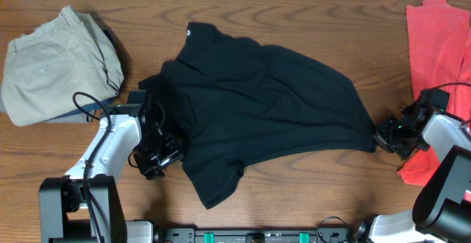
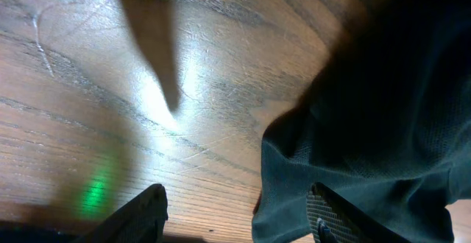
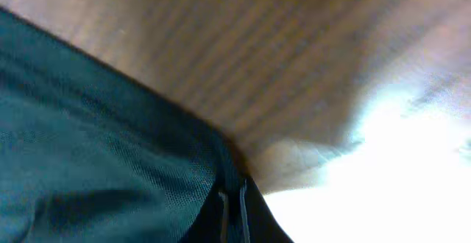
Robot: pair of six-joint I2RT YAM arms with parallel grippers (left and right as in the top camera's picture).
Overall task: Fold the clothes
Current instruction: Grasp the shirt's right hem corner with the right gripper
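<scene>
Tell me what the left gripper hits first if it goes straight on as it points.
Most likely the black shirt: its edge lies between the open fingers of the left gripper. Beside it only bare table shows ahead, though depth is unclear.

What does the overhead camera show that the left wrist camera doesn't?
Only the overhead view shows the whole black shirt, the khaki trousers, the coral-red garment and the right tool at the shirt's far corner. Only the left wrist view shows a green glow on the table and the textured pad of one finger. Both show the left tool, open, at the shirt's edge on the wooden table.
</scene>
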